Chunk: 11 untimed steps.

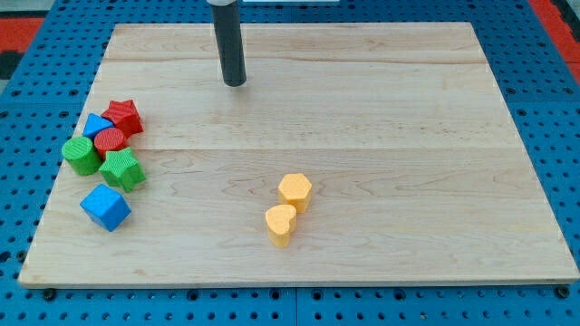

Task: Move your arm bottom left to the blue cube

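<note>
The blue cube lies near the board's left edge, toward the view's bottom. My tip is on the board near the view's top, far up and to the right of the blue cube, touching no block. Above the cube sits a cluster: a green star-like block, a green cylinder, a red cylinder, a second blue block and a red star.
A yellow hexagonal block and a yellow heart-shaped block lie touching near the board's middle bottom. The wooden board rests on a blue pegboard surface.
</note>
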### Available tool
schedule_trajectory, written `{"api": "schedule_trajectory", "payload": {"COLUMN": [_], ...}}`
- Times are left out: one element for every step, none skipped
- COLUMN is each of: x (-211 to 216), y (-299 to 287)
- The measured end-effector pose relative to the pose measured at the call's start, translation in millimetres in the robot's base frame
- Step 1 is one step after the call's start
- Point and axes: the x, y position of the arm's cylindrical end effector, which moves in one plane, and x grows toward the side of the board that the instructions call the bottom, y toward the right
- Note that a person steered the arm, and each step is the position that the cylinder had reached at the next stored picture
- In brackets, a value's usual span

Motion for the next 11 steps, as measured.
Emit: {"api": "schedule_trajectory", "payload": {"x": [0.0,19.4,58.0,86.4,133.7,204.2,250.7,273.7,269.9,237.8,199.1], "y": [0.0,0.0,2.9,-20.8,-17.2,-24.6,-43.0,-55.5,-118.0,-191.0,-223.4]}}
